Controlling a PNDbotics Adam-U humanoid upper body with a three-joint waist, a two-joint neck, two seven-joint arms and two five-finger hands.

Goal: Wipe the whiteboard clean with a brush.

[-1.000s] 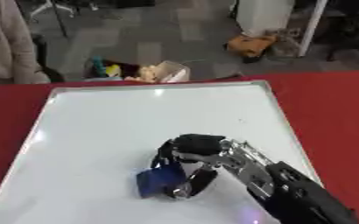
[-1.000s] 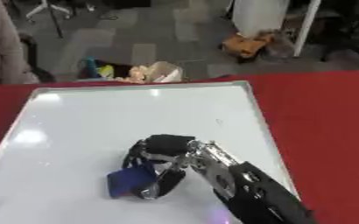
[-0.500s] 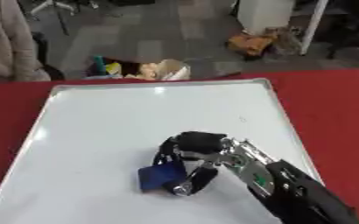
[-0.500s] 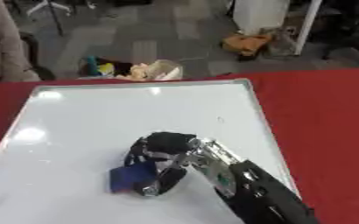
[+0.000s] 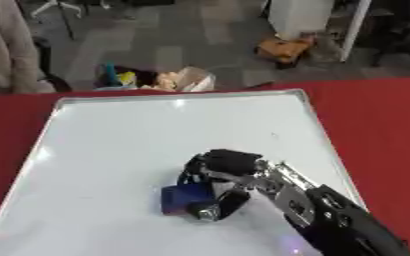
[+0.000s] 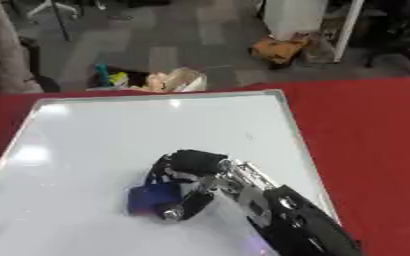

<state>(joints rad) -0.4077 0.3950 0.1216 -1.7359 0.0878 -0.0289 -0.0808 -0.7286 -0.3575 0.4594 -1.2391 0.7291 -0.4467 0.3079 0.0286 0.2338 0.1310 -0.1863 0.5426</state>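
**Right hand on brush, mid-board**

Red worktop fills the frame below the floor line; whiteboard lies flat on it, silver-framed, taking up most of the worktop's middle and left, slightly askew in view; board surface reads white with glare spots near the top edge and left side; one tiny dark speck near the right edge, upper half; no clear marker strokes that I can make out.

Right arm enters from the lower right corner, black with silver joints, running diagonally up-left across the board's lower right part; right hand sits over the board's lower centre, fingers curled down and clenched around the brush; thumb wraps the near side.

Brush: blue block, partly hidden under the fingers, its left end sticking out toward the board's left; resting on the board surface, lower centre, well apart from every frame edge.

Left hand shows in neither view.
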